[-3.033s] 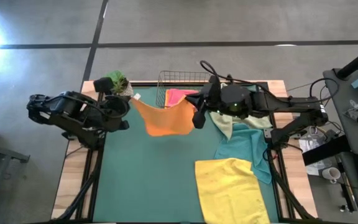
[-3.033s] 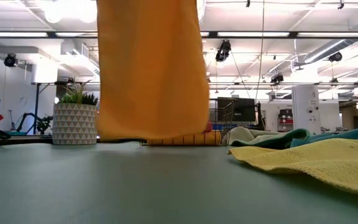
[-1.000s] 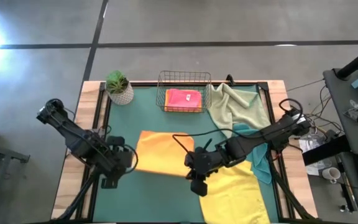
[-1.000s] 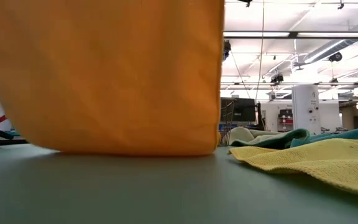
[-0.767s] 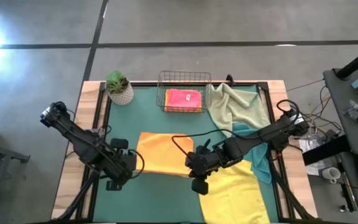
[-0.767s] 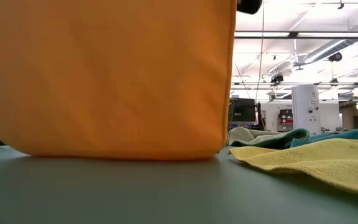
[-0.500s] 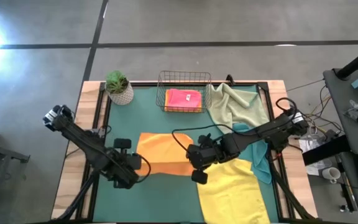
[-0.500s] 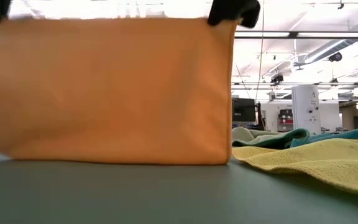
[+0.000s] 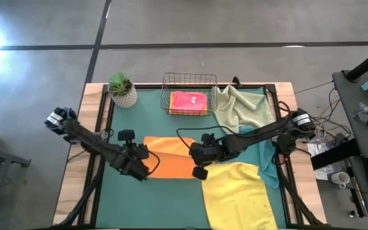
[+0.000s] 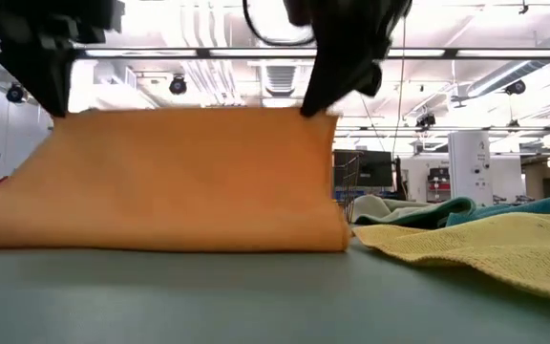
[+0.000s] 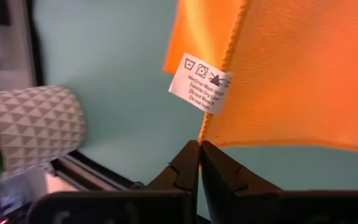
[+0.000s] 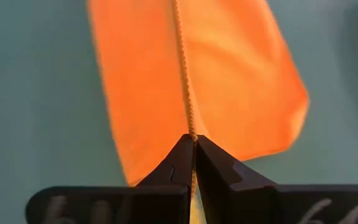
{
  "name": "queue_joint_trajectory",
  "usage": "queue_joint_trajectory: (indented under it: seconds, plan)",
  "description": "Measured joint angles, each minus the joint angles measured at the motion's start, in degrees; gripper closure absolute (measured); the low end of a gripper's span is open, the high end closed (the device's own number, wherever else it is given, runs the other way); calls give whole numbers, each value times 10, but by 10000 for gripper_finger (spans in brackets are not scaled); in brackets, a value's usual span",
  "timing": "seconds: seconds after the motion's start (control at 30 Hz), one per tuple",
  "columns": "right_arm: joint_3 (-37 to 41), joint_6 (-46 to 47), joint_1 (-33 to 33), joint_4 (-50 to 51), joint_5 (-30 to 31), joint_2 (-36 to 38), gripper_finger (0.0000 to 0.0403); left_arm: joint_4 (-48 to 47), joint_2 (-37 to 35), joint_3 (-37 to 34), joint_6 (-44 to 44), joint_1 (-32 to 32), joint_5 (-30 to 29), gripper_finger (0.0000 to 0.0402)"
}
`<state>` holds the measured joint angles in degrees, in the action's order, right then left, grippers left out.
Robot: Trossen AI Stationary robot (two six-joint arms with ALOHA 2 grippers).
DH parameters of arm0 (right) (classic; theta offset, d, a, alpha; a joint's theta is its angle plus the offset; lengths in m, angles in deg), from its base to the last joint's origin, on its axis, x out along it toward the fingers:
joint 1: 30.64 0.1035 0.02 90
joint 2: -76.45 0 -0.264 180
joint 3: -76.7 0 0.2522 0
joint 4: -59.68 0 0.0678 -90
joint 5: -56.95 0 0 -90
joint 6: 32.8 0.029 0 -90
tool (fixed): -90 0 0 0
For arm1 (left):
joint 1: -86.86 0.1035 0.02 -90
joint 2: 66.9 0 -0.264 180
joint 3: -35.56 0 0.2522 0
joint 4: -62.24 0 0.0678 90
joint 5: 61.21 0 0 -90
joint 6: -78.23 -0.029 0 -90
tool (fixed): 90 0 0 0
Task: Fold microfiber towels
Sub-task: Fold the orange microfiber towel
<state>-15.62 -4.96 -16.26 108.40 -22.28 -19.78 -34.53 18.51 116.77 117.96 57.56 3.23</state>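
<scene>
Grippers hold the near edge of the orange towel (image 9: 171, 165): the left gripper (image 11: 199, 149) is pinched tight on one corner, the right gripper (image 12: 194, 144) clamped on the other, with the hem running between its fingers. A second ago that edge hung high above the green mat (image 9: 152, 204); now it has dropped low and moved toward the far half of the towel, so the cloth is doubling over itself and the first fold looks nearly laid.

A white care tag (image 11: 200, 84) by the left corner shows wash symbols and small print, probably "Machine Wash Warm" and "Tumble Dry Low".

Beside it lies the yellow towel (image 9: 235, 198), then the teal towel (image 9: 266, 163) and sage towel (image 9: 238, 108). Farthest, a pink towel (image 9: 189, 101) sits folded in the wire basket (image 9: 188, 79), next to a potted plant (image 9: 122, 89).
</scene>
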Motion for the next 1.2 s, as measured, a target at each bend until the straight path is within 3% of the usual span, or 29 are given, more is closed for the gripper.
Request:
queue_joint_trajectory:
  seconds: [0.33,0.67,1.0,1.2]
  plan:
    - [3,-24,-44,5,-7,-48,394,54,0,-42,-59,55,-18,401]
    - [3,-8,-78,3,-3,-49,394,95,0,-94,-76,102,-29,402]
    - [2,-4,-96,3,-63,-49,393,173,0,-97,-166,129,-22,402]
    - [3,0,-101,3,-63,-46,354,183,0,-96,-180,141,-19,400]
